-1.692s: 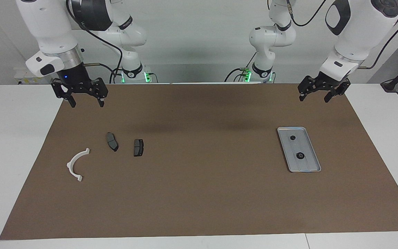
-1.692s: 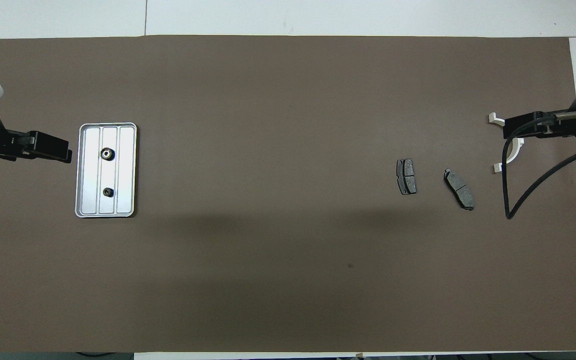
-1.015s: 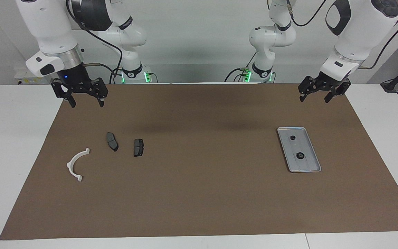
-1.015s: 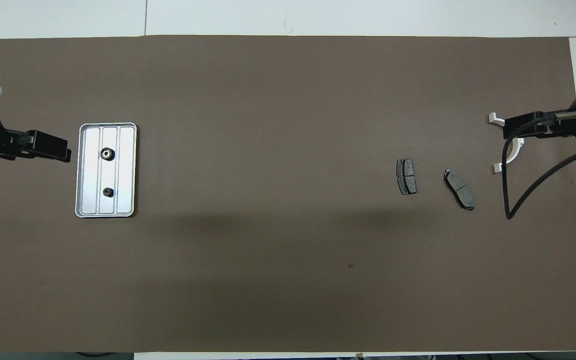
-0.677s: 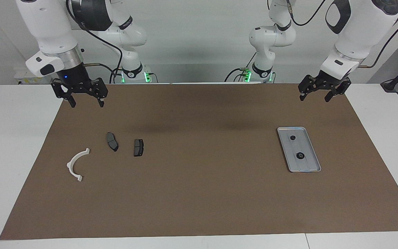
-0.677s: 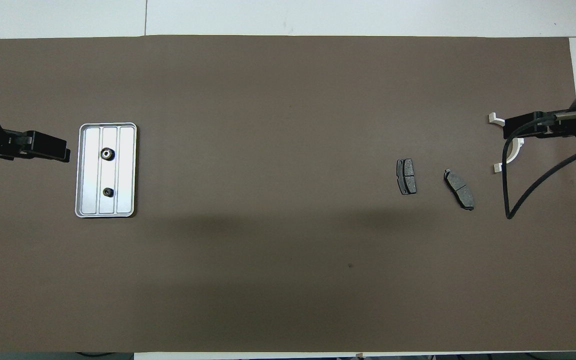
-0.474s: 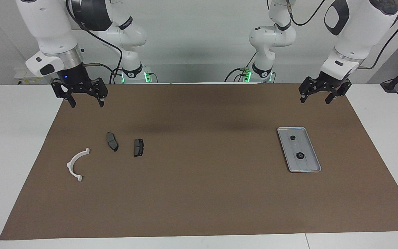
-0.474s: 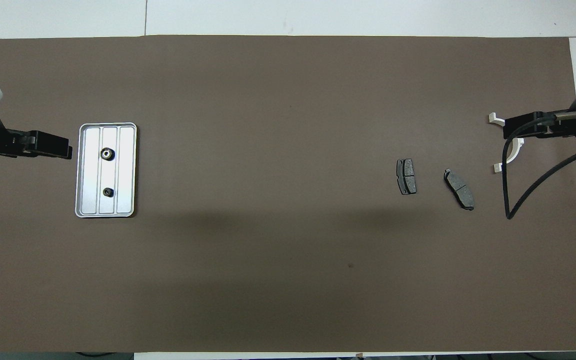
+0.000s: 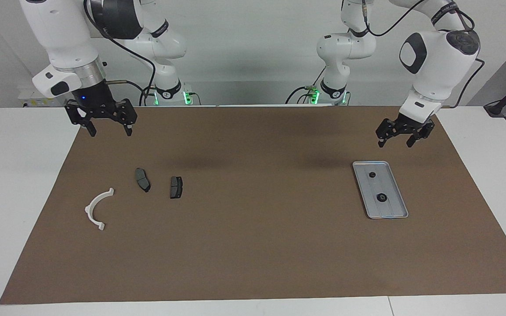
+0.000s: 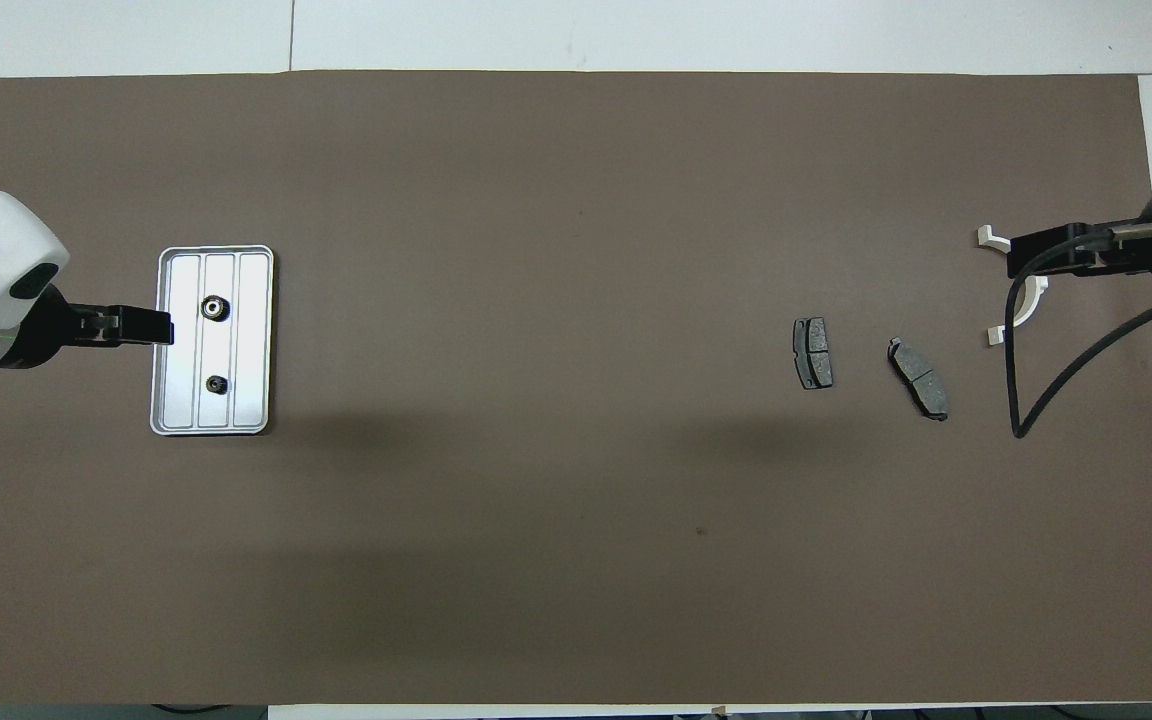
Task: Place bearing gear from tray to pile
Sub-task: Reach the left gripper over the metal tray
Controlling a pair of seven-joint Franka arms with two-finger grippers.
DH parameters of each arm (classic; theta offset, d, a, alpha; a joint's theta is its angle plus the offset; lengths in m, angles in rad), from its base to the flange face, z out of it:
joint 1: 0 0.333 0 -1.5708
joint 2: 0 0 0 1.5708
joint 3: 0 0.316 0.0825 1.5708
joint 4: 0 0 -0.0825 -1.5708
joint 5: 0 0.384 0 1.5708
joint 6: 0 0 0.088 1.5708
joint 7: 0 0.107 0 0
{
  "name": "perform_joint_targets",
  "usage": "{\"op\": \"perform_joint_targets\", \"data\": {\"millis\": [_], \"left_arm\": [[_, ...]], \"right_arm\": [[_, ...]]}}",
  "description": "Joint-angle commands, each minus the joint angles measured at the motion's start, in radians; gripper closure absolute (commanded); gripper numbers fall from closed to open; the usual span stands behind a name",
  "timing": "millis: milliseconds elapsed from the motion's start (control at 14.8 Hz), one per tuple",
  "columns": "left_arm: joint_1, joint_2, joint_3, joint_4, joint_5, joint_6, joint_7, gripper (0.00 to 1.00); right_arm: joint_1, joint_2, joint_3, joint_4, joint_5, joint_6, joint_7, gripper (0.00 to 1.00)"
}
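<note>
Right end effector (image 9: 109, 130): black two-finger, spread and holding nothing, up in the air over the brown mat, at the right arm's end of the worktop (image 9: 16, 197); this arm waits.
Pile: white half-ring plastic bracket (image 9: 97, 208), then two dark grey brake pads (image 9: 142, 179) (image 9: 176, 187) lying flat on the mat, apart from one another, at the right arm's end.
Left end effector (image 9: 396, 141): black two-finger, spread and holding nothing, in the air over the mat by the tray's long edge on the left arm's side, touching nothing.
Tray: flat silver-grey ribbed metal tray (image 9: 393, 210) at the left arm's end of the mat, long sides running away from the robots.
Bearing gears: small black toothed gear (image 9: 372, 174) in the tray's part nearer the robots, well below the left end effector; larger black toothed gear (image 9: 381, 197) near the tray's middle, farther from the robots.
</note>
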Motion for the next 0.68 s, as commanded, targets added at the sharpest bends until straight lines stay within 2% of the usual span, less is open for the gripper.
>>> {"op": "perform_joint_targets", "data": {"millis": [0,203,609], "left_arm": [[0.017,0.076,-0.004,-0.007,-0.004,0.096,0.062,0.0],[0.057,0.134,-0.005,-0.014,-0.004,0.197,0.183,0.0],[0.085,0.246,-0.005,-0.017,-0.004,0.304,0.188,0.0]], "right_arm": [[-0.01,-0.015,0.001,-0.026,0.024,0.028,-0.029,0.0],[-0.012,-0.015,0.001,-0.026,0.024,0.028,-0.029,0.0],[-0.019,-0.016,0.001,-0.027,0.024,0.028,-0.029,0.0]]}}
